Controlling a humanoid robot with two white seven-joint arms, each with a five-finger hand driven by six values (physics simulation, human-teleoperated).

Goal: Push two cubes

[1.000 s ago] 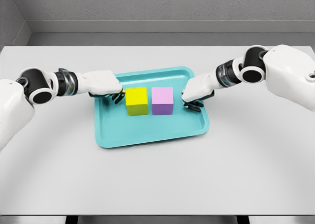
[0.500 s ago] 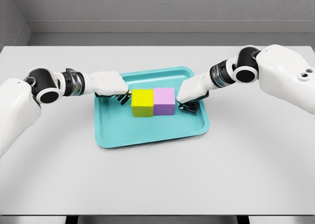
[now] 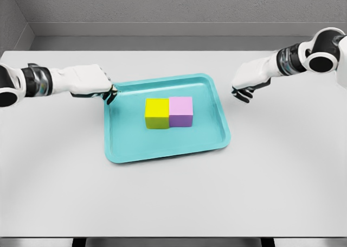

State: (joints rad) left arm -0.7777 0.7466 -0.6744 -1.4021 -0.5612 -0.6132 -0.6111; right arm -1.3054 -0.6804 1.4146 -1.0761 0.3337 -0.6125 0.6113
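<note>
Sitting flush in your teal tray (image 3: 162, 149): yellow cube (image 3: 157, 113) against purple cube (image 3: 180, 111). Left robot hand (image 3: 89, 81) and right robot hand (image 3: 248, 80) flank it, fingers loosely curled, empty.

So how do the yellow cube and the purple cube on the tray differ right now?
The yellow cube is bright yellow and sits nearer the left hand; the purple cube is pale purple and sits nearer the right hand. Both look the same size, rest flat on the teal tray, and touch side by side.
</note>
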